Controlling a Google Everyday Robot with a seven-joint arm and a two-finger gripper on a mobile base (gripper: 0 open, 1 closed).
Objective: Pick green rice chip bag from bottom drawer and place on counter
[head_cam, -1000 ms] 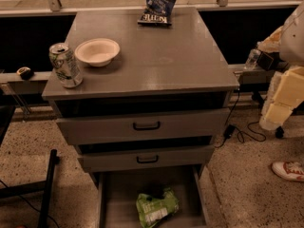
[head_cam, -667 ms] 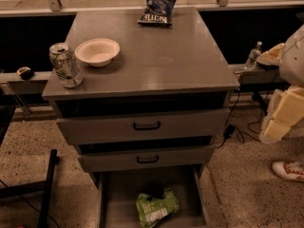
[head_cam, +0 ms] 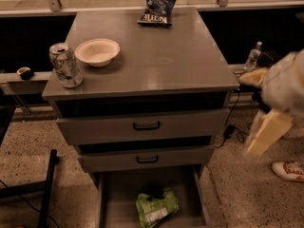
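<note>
Starting at the left: a soda can (head_cam: 65,64) stands at the front left corner of the counter (head_cam: 161,63), with a white bowl (head_cam: 97,52) just beside it. A dark blue chip bag (head_cam: 157,6) sits at the back edge, near the middle. None of these belongs to the task.

Below the counter are two shallow drawers (head_cam: 146,126) with black handles. Both stand a little way out.

The bottom drawer (head_cam: 116,196) is pulled well out. The green rice chip bag (head_cam: 156,208) lies flat on its floor, right of centre and toward the front, with the white label panel up. Nothing else shows in the drawer.

Handling, as a judgement:
- The bag is probably very light, soft and puffed with air.
- Its glossy film is likely to slip.
- The chips inside would crush under a hard squeeze.
- The best hold looks like the flattened seam at one end, or a pinched fold of film along the upper edge, with modest force.
- The drawer above overhangs the rear, so access is from the front and top.

The pincer (head_cam: 265,133) hangs to the right, off the counter's right side. It is a little higher than the counter top and well apart from the bag. Whether it is wide or narrow cannot be told. The bag is not in it.

A red and white shoe (head_cam: 288,171) shows on the floor at the far right.
</note>
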